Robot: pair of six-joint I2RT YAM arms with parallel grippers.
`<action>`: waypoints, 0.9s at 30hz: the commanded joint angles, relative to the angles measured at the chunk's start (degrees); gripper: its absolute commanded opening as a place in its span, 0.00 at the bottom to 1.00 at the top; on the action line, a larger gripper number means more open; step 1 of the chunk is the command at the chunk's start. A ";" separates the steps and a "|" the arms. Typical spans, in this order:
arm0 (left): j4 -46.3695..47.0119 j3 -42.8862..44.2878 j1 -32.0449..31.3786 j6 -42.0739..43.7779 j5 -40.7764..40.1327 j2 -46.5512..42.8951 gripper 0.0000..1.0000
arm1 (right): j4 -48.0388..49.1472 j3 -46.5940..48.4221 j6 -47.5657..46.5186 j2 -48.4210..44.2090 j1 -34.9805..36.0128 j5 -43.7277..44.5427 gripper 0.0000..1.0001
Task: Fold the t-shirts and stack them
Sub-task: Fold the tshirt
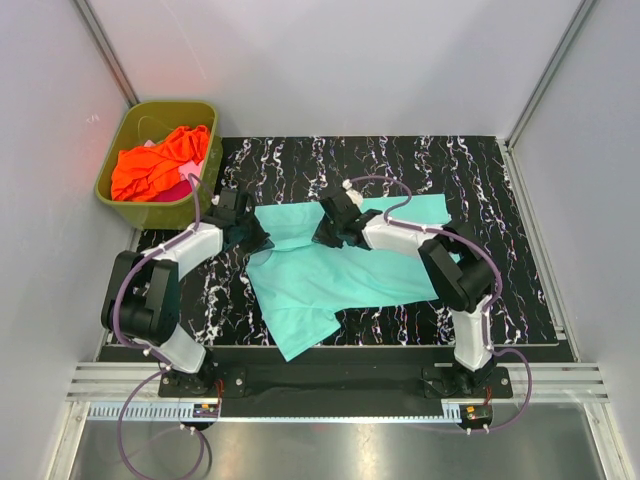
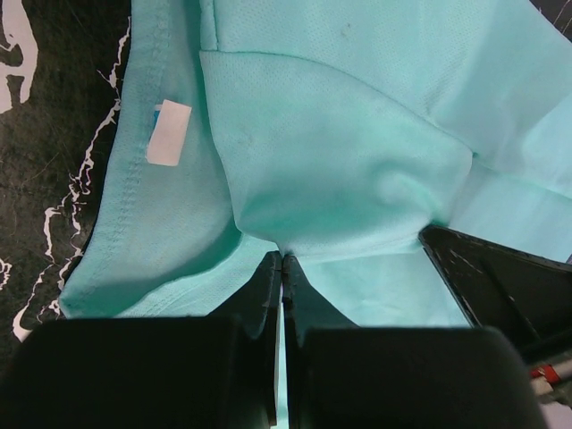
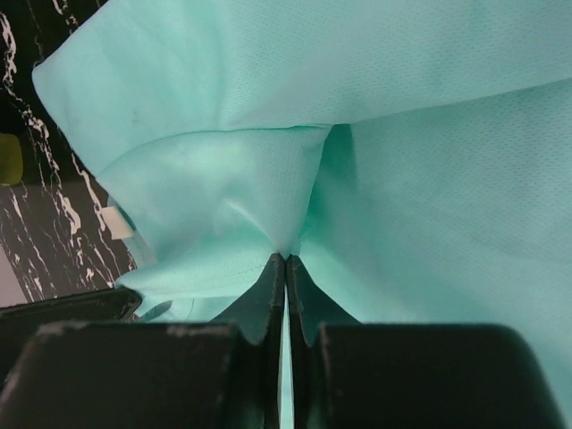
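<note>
The teal t-shirt (image 1: 335, 275) lies spread on the black marbled mat, one sleeve pointing toward the near edge. My left gripper (image 1: 252, 237) is shut on a pinch of its cloth near the collar at the shirt's left; in the left wrist view the teal t-shirt (image 2: 340, 152) bunches at the gripper (image 2: 283, 261), with a white label beside it. My right gripper (image 1: 327, 236) is shut on a pinch of the same shirt (image 3: 429, 161) near its top middle, where the cloth gathers at the gripper (image 3: 285, 259). The orange t-shirt (image 1: 160, 162) and a pink one (image 1: 172, 189) lie in the tub.
The olive-green tub (image 1: 130, 199) stands at the back left corner, on the mat. The black marbled mat (image 1: 500, 200) covers the table. White walls enclose the cell on three sides. The left gripper's body shows at the left edge of the right wrist view.
</note>
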 commanded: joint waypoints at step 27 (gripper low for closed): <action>0.20 -0.90 -0.33 3.36 -5.85 -2.85 0.00 | -34.72 29.78 -22.14 6.50 -0.78 2.35 0.22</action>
